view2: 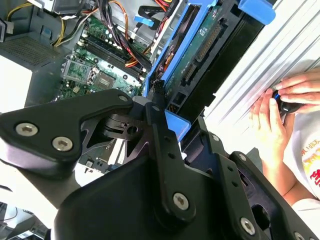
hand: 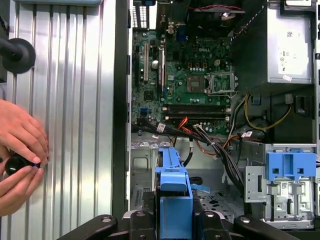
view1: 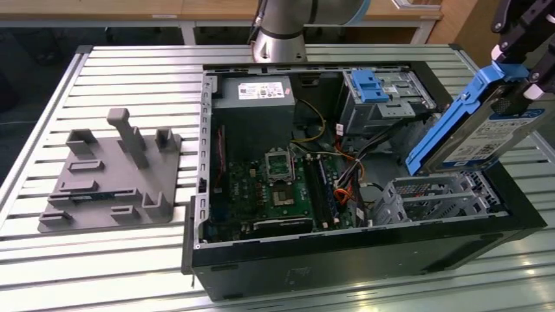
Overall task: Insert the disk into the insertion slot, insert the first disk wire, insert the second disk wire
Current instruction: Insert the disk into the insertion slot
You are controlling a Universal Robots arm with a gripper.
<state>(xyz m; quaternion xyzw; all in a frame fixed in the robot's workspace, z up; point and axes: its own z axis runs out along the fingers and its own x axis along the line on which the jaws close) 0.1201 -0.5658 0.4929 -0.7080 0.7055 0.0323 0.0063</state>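
Gripper (hand: 173, 214) linkage sits closest to both wrist cameras; its jaws are clamped on the blue handle end of the disk (view1: 482, 138), one jaw on each side of the blue frame. Exterior view: the disk is held at the right edge of the frame, steeply tilted, with the handle end high at upper right and the lower end pointing down toward frame centre. The label side faces this camera; the second wrist view shows the opposite face, a green circuit board (view2: 200, 50) with its connector. The lower end hangs just above the open top of the slot (view1: 438, 198), the perforated grey cage in the lower right corner of the case (view1: 347, 263). Disk not yet in the cage; cannot tell whether it touches the rim. Loose orange and black wires (view1: 345, 177) lie just left of the cage. Higher in the frame stands the taller bay (view1: 375, 88) with a blue latch. Motherboard (view1: 277, 188) at case centre, power supply (view1: 254, 91) above it in the frame. The case lies open side up on a slatted metal table (view1: 130, 65). A grey fixture (view1: 108, 172) stands at frame left, well apart from the case. First wrist view: a person's two hands (hand: 22, 132) rest on the table beside the case, pinching a small black object (hand: 15, 163).
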